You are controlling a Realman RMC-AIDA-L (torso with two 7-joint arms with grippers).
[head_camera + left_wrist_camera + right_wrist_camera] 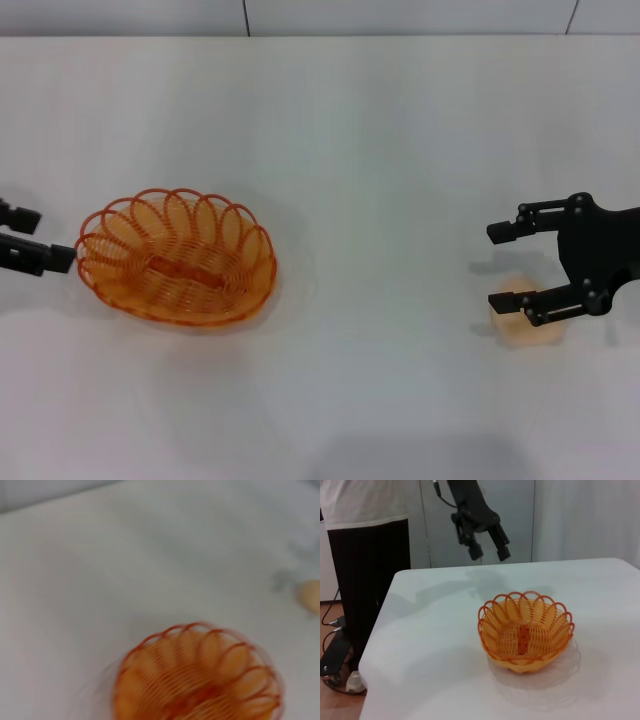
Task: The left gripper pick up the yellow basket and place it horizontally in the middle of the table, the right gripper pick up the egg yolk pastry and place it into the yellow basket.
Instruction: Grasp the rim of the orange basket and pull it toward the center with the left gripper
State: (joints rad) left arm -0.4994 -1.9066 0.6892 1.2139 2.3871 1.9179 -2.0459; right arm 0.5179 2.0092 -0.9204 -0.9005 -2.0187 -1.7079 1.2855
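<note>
The yellow basket [178,258] sits upright on the left half of the white table [380,150]. It also shows in the left wrist view [200,680] and the right wrist view [525,630]. My left gripper [57,238] is open and empty just off the basket's left rim. The right wrist view shows the left gripper [490,555] raised above the table, apart from the basket. The egg yolk pastry [527,328] lies on the table at the right and also shows in the left wrist view [311,596]. My right gripper [491,266] is open above the pastry, its near finger overlapping it.
A person in dark trousers [367,580] stands beyond the table's left end, with cables on the floor [335,630]. The table's far edge meets a white wall [400,15].
</note>
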